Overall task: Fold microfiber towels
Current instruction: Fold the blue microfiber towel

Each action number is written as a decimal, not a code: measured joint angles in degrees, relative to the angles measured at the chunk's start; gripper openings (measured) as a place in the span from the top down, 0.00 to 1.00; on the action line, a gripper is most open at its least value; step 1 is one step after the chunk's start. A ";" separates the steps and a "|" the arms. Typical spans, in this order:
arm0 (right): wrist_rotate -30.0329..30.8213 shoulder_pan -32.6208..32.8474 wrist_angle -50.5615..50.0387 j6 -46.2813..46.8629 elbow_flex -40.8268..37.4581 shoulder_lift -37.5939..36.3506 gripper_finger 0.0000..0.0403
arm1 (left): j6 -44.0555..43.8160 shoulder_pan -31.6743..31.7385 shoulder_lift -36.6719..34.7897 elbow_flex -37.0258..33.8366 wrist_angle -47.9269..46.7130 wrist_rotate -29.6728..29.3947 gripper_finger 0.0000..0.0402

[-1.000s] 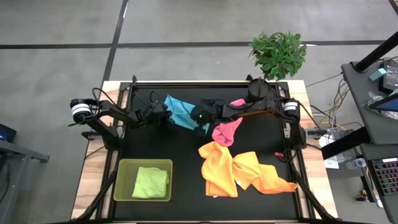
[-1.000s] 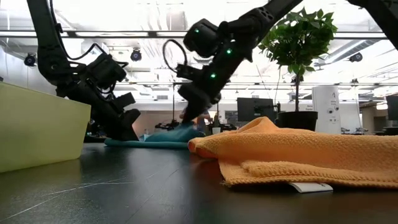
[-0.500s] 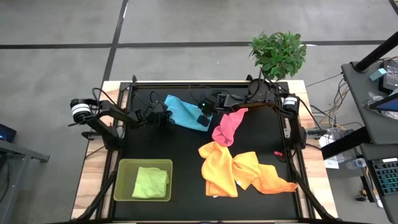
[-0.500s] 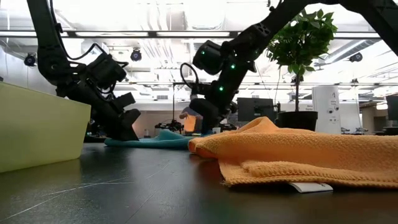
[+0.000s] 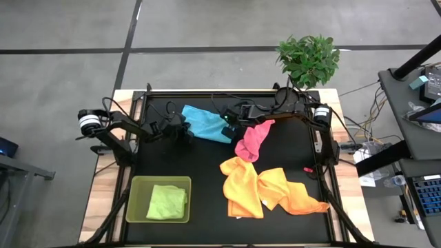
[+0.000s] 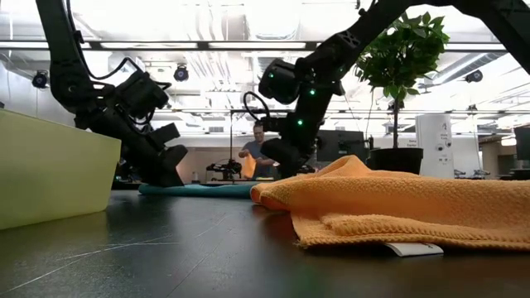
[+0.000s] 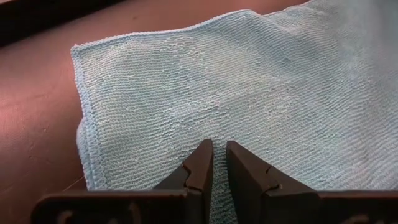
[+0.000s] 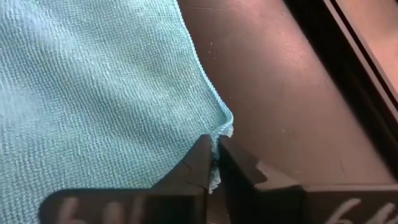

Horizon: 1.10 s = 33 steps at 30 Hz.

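The light blue microfiber towel point(image 5: 204, 123) lies spread flat at the table's far middle, between both grippers. My left gripper point(image 5: 185, 132) is shut on its left side, and my right gripper point(image 5: 227, 129) is shut on its right corner. A pink towel point(image 5: 251, 142) lies crumpled just right of it. Orange towels point(image 5: 265, 190) lie in a heap at the near right. A lime green towel point(image 5: 167, 202) lies folded in the green tray point(image 5: 135, 184) at the near left. My left gripper pinches the light blue towel between its two fingertips a little in from the left edge point(image 7: 219, 163), slanting down from the table's left. The towel lies flat on the table around the pinch. My right gripper pinches the towel's right corner point(image 8: 222, 129) between its fingertips, slanting down from the right. The cloth puckers at the tips and otherwise lies flat on the table.
A potted plant point(image 5: 308, 60) stands beyond the table's far right corner. The tray's tall wall point(image 6: 50, 170) fills the near left of the low view. A small red thing point(image 5: 309, 170) lies near the right edge. The dark tabletop point(image 5: 186, 162) is bare in the middle.
My right gripper has gone down and toward the table's far edge, turning as it went, still shut on the light blue towel's corner. The towel's right part, raised a second ago, now lies spread flat; its left part has stayed in place under my left gripper.
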 joint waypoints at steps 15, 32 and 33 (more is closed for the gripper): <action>0.04 -0.48 -6.35 -2.07 0.13 -5.07 0.71 | 0.14 0.07 -7.72 -0.11 -0.66 3.22 0.92; -27.41 1.86 16.10 -0.18 -7.08 -1.02 0.98 | 4.72 0.33 -0.61 4.83 1.85 1.19 0.92; -27.41 1.92 15.33 -0.20 -7.10 -0.72 0.98 | 4.50 0.43 0.73 5.15 1.72 1.16 0.92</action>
